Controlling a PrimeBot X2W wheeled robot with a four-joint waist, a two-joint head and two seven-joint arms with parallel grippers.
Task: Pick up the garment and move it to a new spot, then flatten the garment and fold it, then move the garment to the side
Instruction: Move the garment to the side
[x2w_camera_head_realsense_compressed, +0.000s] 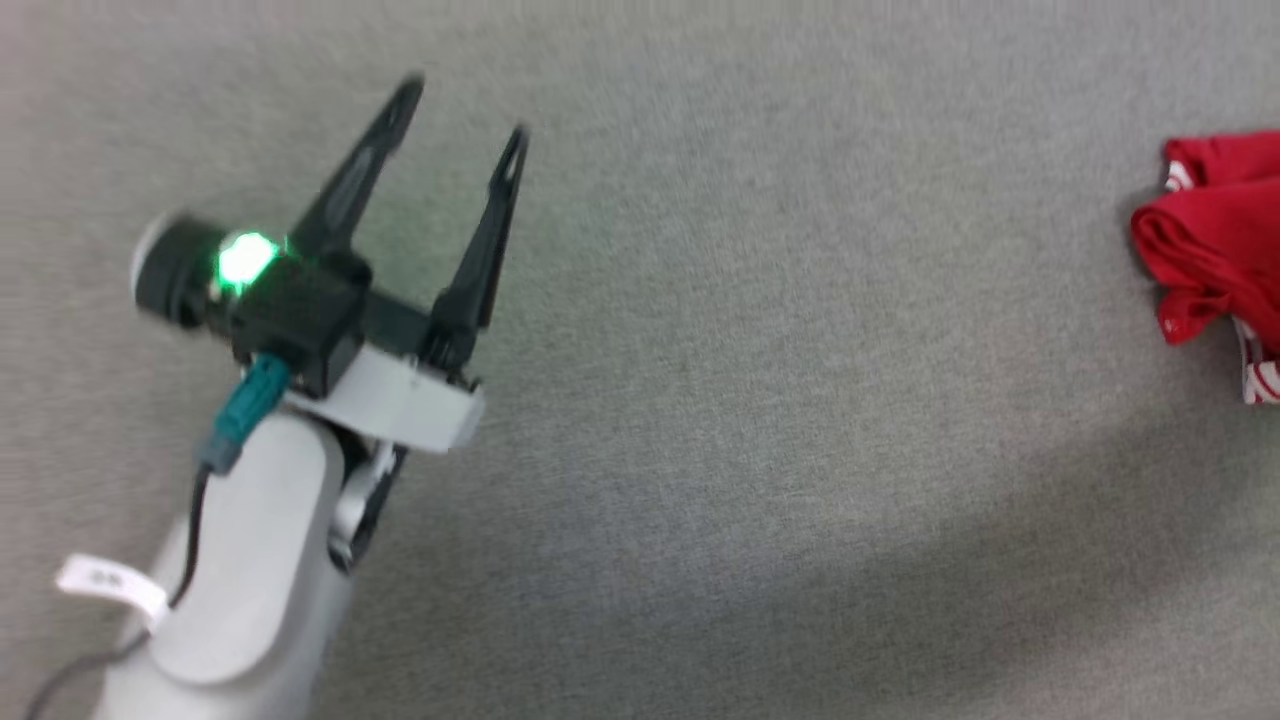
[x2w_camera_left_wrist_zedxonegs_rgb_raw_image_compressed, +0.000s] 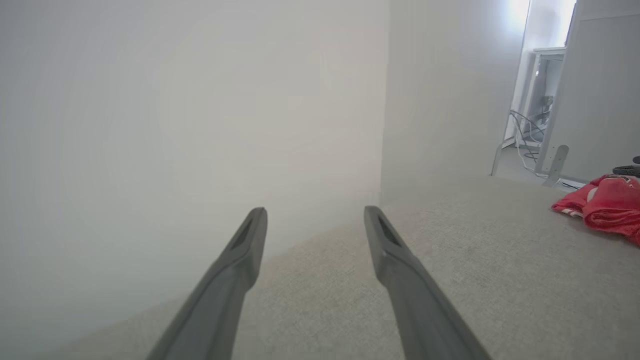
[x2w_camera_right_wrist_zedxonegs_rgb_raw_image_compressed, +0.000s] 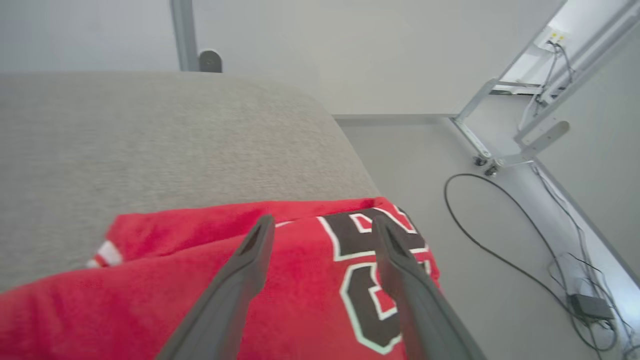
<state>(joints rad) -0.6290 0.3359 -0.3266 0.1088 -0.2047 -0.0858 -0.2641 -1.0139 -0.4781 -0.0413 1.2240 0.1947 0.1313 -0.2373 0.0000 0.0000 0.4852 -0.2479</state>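
Left end effector: its two dark fingers are spread wide apart with nothing between them, held over bare grey desk well away from the garment; a green light glows on the wrist housing, and a teal connector with a thin black lead runs down the pale forearm. In the left wrist view the same end effector points along the desk surface toward a white wall, and the garment lies bunched far off to one side. Right end effector: the fingers are likewise apart, poised directly over the garment and straddling red cloth beside the black, white-outlined lettering; whether the tips touch the fabric cannot be told. The garment is crumpled in folds at the desk's edge, close to a rounded corner, with a bit of red-and-white striped trim showing on the side turned toward the desk's middle. Beyond that edge lies the floor, crossed by a black cable.
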